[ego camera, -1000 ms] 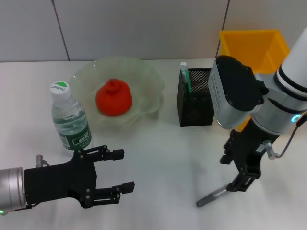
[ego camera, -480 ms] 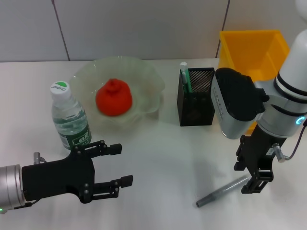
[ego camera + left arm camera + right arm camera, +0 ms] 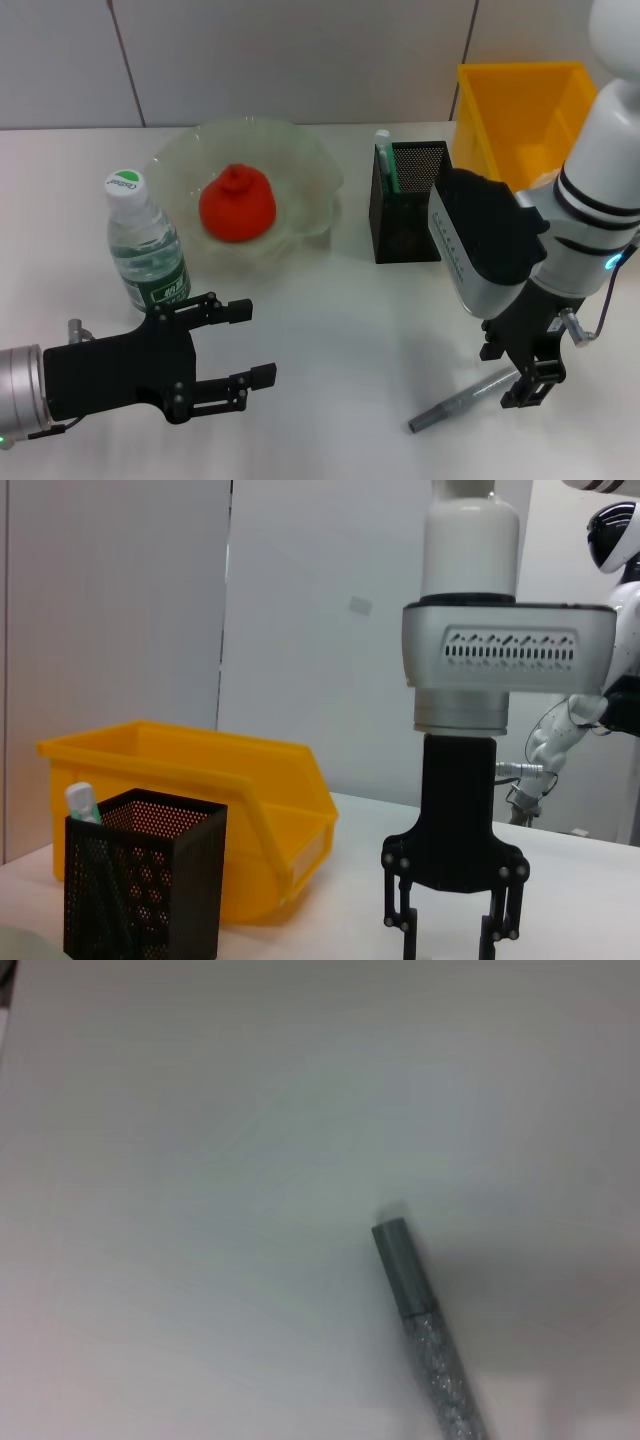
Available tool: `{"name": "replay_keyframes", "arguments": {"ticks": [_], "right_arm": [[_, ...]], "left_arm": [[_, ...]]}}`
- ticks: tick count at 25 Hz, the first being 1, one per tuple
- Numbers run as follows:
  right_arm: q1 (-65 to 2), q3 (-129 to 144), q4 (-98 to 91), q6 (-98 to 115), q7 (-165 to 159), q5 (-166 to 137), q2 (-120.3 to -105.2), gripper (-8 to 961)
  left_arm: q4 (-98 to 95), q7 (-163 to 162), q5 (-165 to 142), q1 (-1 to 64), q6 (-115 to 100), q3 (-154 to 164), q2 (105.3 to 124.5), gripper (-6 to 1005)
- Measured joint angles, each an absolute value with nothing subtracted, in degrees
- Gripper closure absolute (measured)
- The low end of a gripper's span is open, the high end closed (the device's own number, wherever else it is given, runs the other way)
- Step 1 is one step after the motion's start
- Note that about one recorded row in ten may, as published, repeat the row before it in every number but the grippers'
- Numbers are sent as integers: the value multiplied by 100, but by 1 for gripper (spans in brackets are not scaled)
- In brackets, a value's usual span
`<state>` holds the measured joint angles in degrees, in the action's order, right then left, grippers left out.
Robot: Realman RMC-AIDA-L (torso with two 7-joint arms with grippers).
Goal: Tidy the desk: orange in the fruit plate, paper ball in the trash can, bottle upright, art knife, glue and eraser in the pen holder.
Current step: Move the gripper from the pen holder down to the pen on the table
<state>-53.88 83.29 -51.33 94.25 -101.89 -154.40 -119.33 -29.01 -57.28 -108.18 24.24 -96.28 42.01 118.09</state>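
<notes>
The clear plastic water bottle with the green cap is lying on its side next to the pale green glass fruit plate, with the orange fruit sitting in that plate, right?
Not quite. The clear plastic water bottle with the green cap is standing upright, not lying on its side. The rest holds: it is next to the pale green glass fruit plate, and the orange fruit sits in that plate. The head view shows this.

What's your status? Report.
Right gripper down at slim grey pen lying on white desk. Left gripper open, idle. Path clear.
</notes>
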Motion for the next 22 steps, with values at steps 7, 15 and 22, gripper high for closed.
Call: {"name": "replay_keyframes", "arguments": {"ticks": [7,15,22], "right_arm": [[-5434,8493,-4946,9194,-9997,-15430,-11946,404],[-5490,8626,-4825,9076,-9904,-15409,-11961,456],[-5511,8716,-4756,9020,-9896,-15401,-11962,511]], "left_arm": [[-2900,-5731,-10816,2412,-9658,4149,11806,229],[-2894,-5731,-10810,2406,-9700,4058,11804,233],[-2883,-5731,-10810,2408,-9705,4045,11811,234]]}}
